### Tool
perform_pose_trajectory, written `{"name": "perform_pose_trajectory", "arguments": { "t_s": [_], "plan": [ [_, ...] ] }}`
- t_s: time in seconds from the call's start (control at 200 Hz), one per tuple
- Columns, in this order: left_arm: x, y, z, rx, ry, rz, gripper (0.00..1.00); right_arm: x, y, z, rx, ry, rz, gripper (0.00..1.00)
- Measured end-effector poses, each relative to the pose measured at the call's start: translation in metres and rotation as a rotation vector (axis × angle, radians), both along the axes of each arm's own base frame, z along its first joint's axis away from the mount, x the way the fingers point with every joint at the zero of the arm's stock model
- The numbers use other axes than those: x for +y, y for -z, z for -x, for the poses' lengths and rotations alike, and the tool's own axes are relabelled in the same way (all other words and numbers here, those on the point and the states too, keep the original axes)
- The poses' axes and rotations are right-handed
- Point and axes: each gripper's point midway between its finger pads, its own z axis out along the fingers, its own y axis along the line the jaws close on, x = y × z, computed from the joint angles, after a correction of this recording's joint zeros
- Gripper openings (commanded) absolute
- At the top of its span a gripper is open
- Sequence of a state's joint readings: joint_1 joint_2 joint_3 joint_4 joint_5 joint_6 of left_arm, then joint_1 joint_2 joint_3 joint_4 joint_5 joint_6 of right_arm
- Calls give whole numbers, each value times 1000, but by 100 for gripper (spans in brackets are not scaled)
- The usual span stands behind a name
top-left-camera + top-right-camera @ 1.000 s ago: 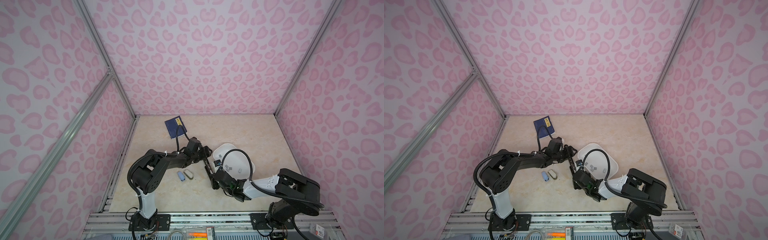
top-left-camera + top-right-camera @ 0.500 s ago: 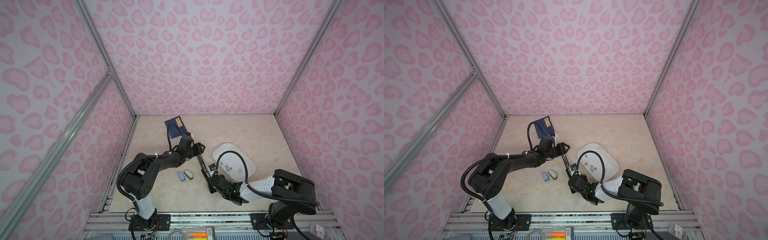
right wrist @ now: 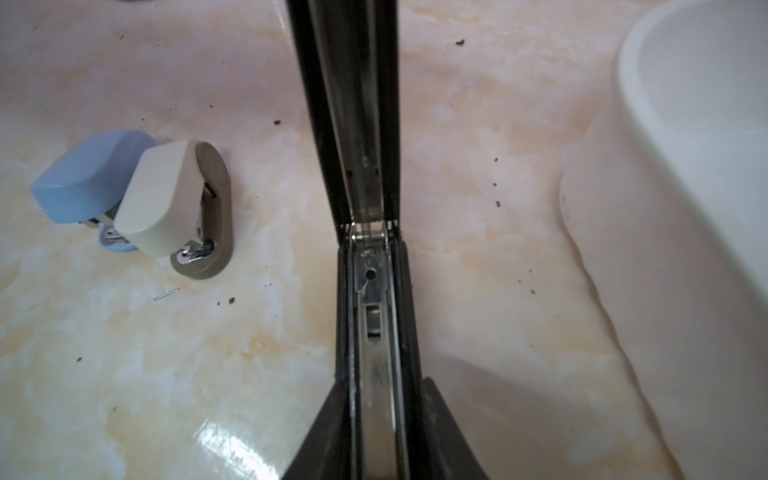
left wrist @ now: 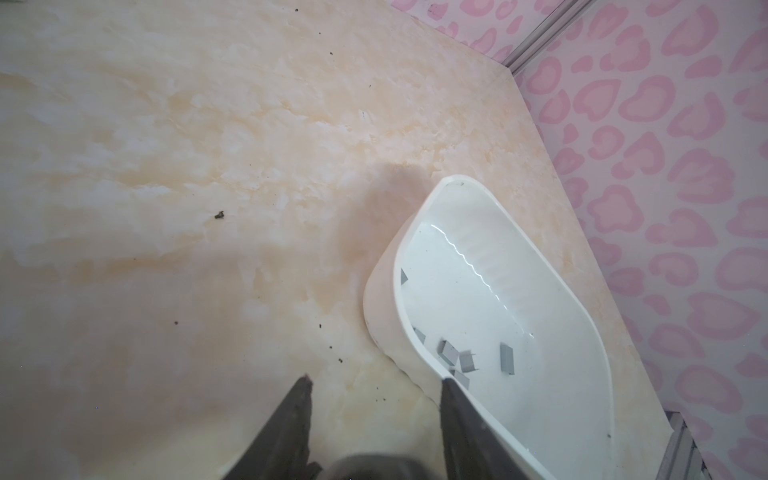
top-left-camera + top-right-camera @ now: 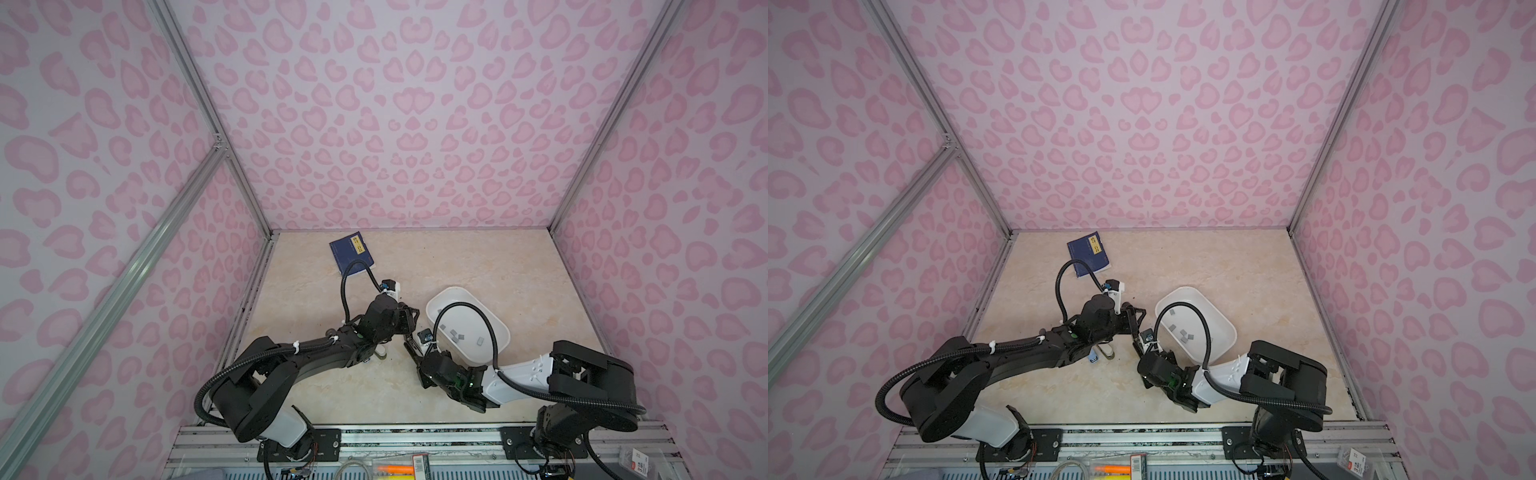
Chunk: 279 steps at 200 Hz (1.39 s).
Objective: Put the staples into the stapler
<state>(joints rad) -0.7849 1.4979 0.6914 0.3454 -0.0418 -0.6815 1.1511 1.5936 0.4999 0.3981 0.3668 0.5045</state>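
Observation:
A long black stapler (image 3: 372, 266) lies hinged open on the table, its metal channel bare. My right gripper (image 3: 376, 415) is shut on the stapler's base, one finger pressed to each side; in both top views it (image 5: 413, 349) (image 5: 1139, 347) sits low beside the tray. The staples (image 4: 457, 353) (image 5: 455, 334) (image 5: 1185, 334) lie loose as several grey blocks in the white tray (image 4: 386, 282). My left gripper (image 4: 376, 384) hangs part open around the raised end of the stapler's top arm, over the table by the tray's near rim, just above the stapler's far end in both top views (image 5: 409, 320) (image 5: 1136, 318).
Two small staplers, a blue one (image 3: 83, 174) and a beige one (image 3: 174, 199), lie side by side left of the black stapler, mostly under my left arm in a top view (image 5: 1106, 353). A blue booklet (image 5: 352, 253) lies at the back. The tray's wall (image 3: 665, 124) stands close on the right.
My left gripper has risen and tilted and its jaws have narrowed, with the raised end of the stapler's top arm between them. My right gripper has stayed on the stapler's base.

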Motion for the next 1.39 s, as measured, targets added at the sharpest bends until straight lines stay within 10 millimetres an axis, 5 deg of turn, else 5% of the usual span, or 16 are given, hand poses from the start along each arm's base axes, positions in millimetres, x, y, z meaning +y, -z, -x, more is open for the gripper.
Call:
{"name": "perform_pose_trajectory", "arguments": {
  "t_s": [0.235,0.49,0.77,1.09,1.395],
  "plan": [
    [5,-7,7,-95,-47,-85,51,-9,-17,7,-41,-2,-29,54],
    [2,-11,12,-158,-66,-140,51,-25,-37,28,-88,-53,-66,56],
    [-8,-17,18,-203,-52,-166,51,-46,-18,55,-77,-155,-22,54],
    [-17,-19,23,-225,-27,-180,52,-35,-3,59,-72,-200,11,27],
    [-26,-14,42,-269,21,-193,53,-36,0,55,-107,-181,-16,14]
  ]
}}
